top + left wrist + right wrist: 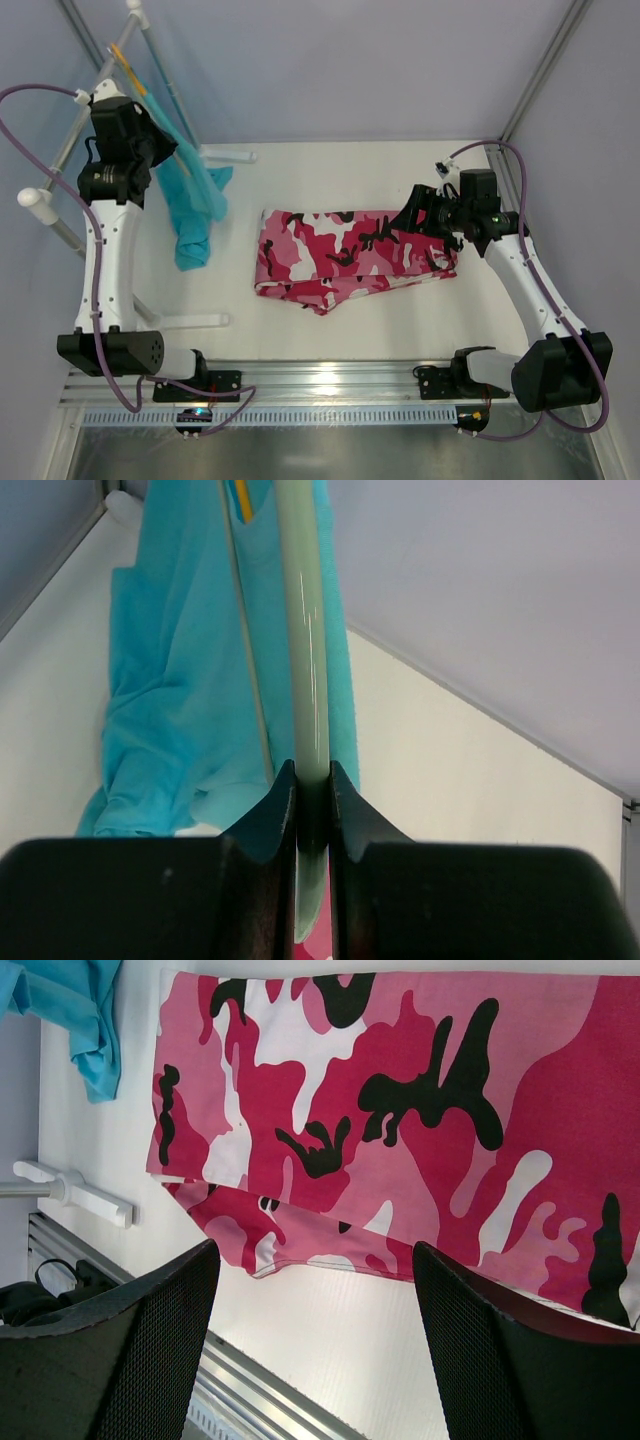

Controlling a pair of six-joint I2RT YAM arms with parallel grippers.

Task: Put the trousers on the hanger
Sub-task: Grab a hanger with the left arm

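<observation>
Surface: a plain white matte table, with a ribbed aluminium rail along its near edge.
Room: pale grey-lilac walls closed off the far and side edges, with metal posts at the far corners.
Trousers: the trousers lay folded flat mid-table, soft cloth in bright pink camouflage with black and white blotches, their length running left to right.
Hanger: the hanger was a slim, glossy, pale mint rod, slightly translucent, at the far-left corner beside a teal garment draped at the white tube rack (an orange hanger showed just beside it).
Left gripper: the left gripper was clamped on the hanger's rod, black fingers pressed to either side, well apart from the trousers.
Right gripper: the right gripper hung with jaws wide apart, holding nothing, over the trousers' right end toward the table's right edge; contact could not be told.
</observation>
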